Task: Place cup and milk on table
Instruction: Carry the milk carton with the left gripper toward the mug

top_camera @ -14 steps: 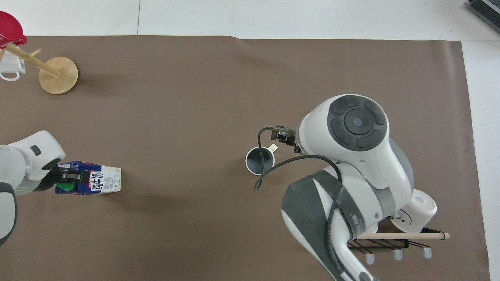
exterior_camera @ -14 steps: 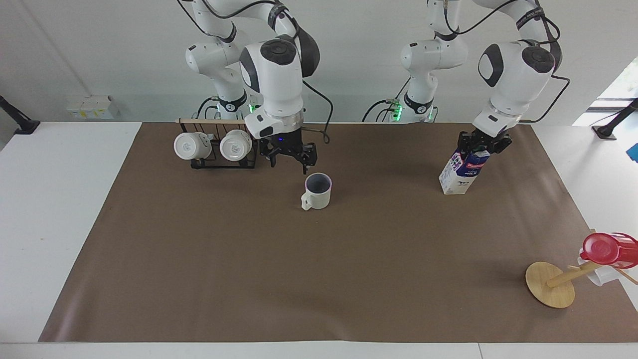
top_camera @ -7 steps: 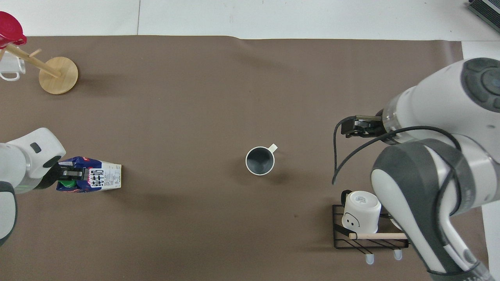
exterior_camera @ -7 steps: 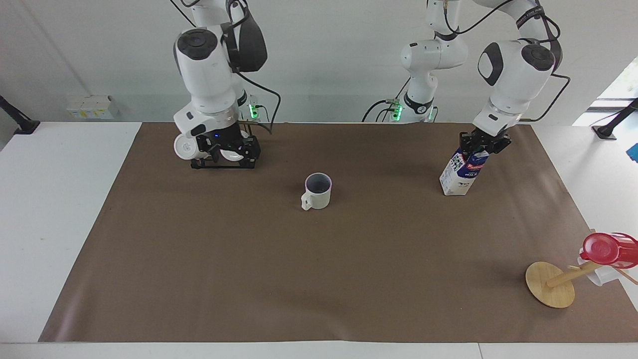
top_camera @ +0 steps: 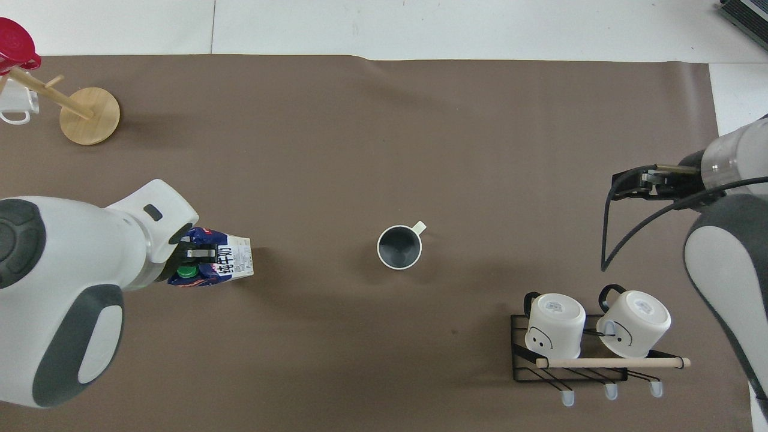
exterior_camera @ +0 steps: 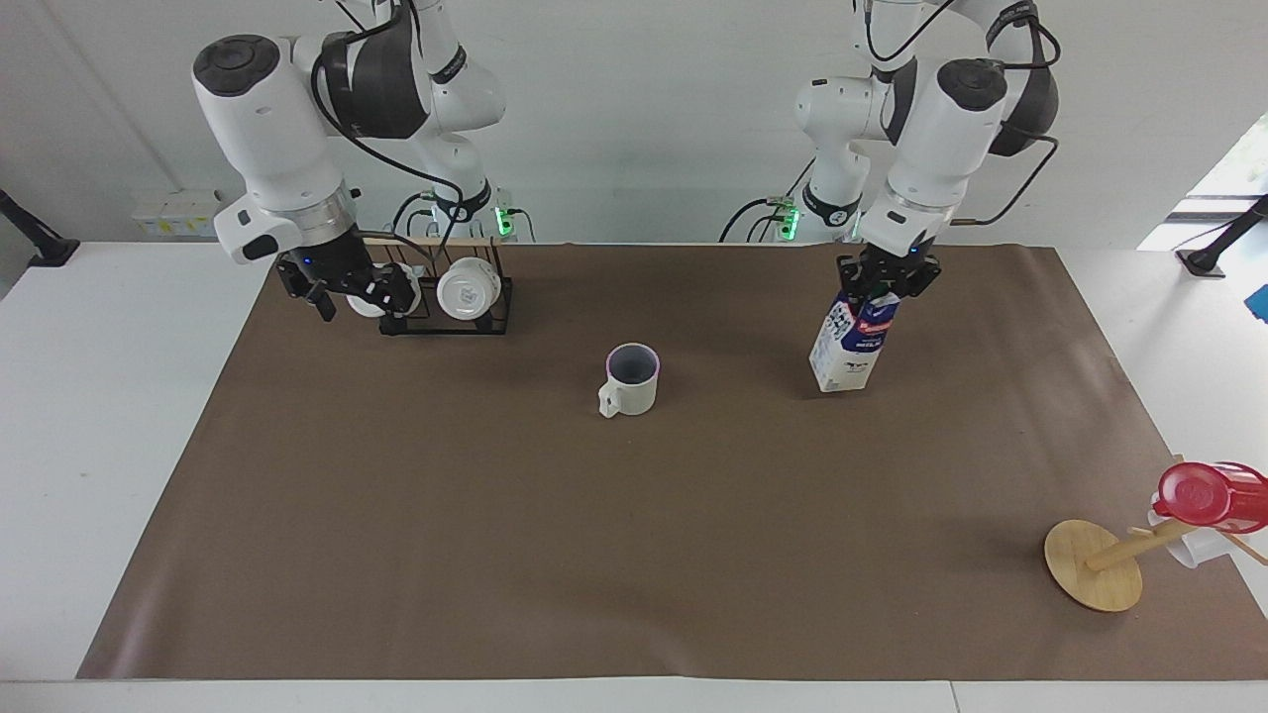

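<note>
Facing view shows the left gripper [exterior_camera: 885, 282] pinching the top of the milk [exterior_camera: 850, 345], which hangs tilted, base at or just above the brown sheet of the table [exterior_camera: 99, 416]; whether it touches cannot be told. Beside it, mid-sheet, the cup [exterior_camera: 631, 380] stands upright, apart from both grippers, so that half looks done; the carton remains to be set down and released. At its own end the right gripper [exterior_camera: 342, 289], jaws spread and empty, is still moving away past the mug rack [exterior_camera: 446, 297].
</note>
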You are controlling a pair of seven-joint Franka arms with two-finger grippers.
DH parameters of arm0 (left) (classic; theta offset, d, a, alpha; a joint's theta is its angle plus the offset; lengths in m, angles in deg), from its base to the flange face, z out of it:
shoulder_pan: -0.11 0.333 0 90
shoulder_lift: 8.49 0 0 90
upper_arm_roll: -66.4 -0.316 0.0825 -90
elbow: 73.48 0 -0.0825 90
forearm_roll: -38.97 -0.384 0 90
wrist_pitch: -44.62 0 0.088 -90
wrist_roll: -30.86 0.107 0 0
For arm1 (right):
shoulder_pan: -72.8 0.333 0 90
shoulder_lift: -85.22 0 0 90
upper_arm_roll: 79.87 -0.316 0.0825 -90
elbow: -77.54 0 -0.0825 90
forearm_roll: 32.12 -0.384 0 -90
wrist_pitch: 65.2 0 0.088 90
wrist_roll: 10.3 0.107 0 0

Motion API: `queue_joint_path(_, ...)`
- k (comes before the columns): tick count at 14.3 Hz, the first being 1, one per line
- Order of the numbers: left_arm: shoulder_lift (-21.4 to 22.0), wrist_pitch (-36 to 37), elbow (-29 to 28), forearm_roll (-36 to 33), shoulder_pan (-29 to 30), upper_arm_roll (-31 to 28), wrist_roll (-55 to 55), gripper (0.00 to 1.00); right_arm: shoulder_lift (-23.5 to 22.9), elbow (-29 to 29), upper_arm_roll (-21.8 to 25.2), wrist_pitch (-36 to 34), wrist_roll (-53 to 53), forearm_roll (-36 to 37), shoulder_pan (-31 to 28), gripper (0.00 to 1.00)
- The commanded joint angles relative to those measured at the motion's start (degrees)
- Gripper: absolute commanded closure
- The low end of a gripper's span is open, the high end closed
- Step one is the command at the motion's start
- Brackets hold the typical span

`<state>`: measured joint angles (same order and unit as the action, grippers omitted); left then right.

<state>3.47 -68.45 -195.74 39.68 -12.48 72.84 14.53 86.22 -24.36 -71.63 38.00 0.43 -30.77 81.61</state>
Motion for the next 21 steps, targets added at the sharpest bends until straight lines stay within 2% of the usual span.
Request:
queue_joint_path(1,-3.08,3.2,5.61,0.07,-5.76,-0.9,-7.46,0.59,2.07,-0.14,-0.33,-1.33,-3.07,-0.91,-2.39,0.0)
queue_joint_path(7,-10.72,2.77,12.29,1.13,-13.5,-0.72,-17.84,0.61,1.9,8.2,-0.33,-5.72,-3.08,-1.09,-3.09,0.0)
queue_joint_path(10,-14.24,-0.74,12.66,0.43,-16.32,-0.72,-21.01,0.62,1.9,13.38,-0.24,-11.86,-3.08,-1.0,-3.18,0.0)
queue_joint_path(15,-14.87,-1.46,12.22,0.34,-16.33,-0.72,-21.02,0.62,2.16,18.14,-0.33,-22.58,-3.43,-1.52,-3.18,0.0)
queue_joint_path(18,-14.87,-1.37,11.95,0.34,-16.33,-0.72,-21.02,0.61,4.27,17.27,-0.42,-22.78,-3.08,-2.76,-2.92,0.0)
queue_joint_path(21,-14.87,-1.19,11.69,0.34,-16.33,-0.72,-21.02,0.58,4.45,17.09,-0.51,-22.6,-2.9,-2.32,-2.83,0.0)
